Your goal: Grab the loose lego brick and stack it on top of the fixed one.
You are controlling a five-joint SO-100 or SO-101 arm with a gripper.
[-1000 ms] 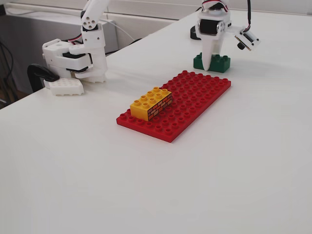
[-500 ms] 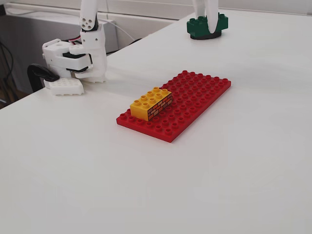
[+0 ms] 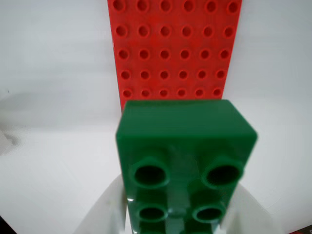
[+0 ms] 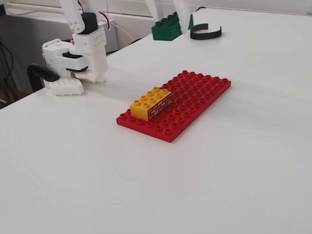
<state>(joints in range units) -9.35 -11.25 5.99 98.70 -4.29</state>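
The dark green loose brick [image 3: 183, 161] fills the lower middle of the wrist view, studs toward the camera, between my two pale fingers [image 3: 100, 212]. My gripper [image 3: 175, 217] is shut on it. In the fixed view the green brick [image 4: 168, 29] is at the far end of the table in my gripper [image 4: 169, 20], well above the tabletop. The yellow fixed brick [image 4: 152, 102] with brick-wall sides sits on the near left part of the red baseplate [image 4: 195, 95], well apart from the green brick. The wrist view shows only the baseplate [image 3: 175, 48] beyond the green brick.
The white arm base [image 4: 78, 56] stands at the table's left edge. A black ring-shaped strip [image 4: 205, 32] lies just right of the gripper. White tabletop [image 4: 243, 161] surrounds the baseplate.
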